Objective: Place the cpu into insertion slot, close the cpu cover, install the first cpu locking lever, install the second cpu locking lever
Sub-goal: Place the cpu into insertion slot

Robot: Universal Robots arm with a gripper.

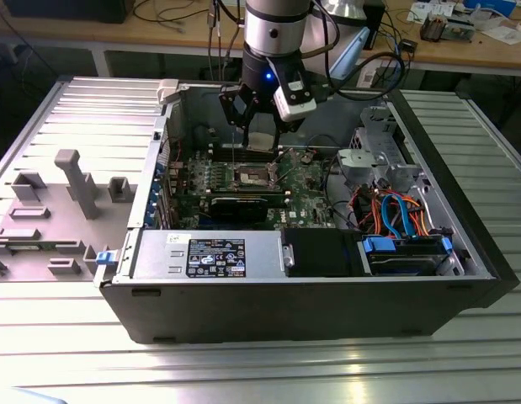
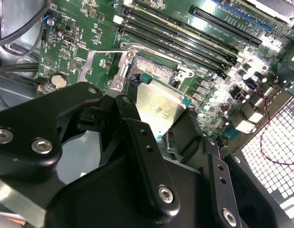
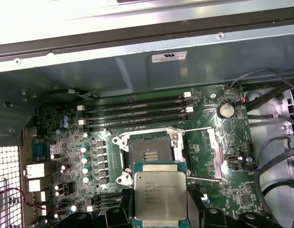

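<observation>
My gripper (image 1: 260, 133) hangs inside the open computer case and is shut on the cpu (image 3: 160, 194), a flat square chip with a silvery top. In both wrist views the cpu (image 2: 159, 108) is held a little above the green board, just off to one side of the insertion slot (image 3: 149, 153), whose dark centre lies bare. A black finger (image 2: 137, 137) presses on each of two opposite edges of the chip. The cpu cover (image 3: 214, 148) stands swung open beside the slot. Two thin wire levers (image 3: 196, 129) are raised free next to it.
Long memory slots (image 3: 137, 113) run along one side of the socket. In the exterior view a bank of black memory slots (image 1: 240, 207) lies just in front of it, with a grey drive cage (image 1: 374, 160) and coloured cables (image 1: 396, 212) to the right. The case walls (image 1: 151, 194) surround the board.
</observation>
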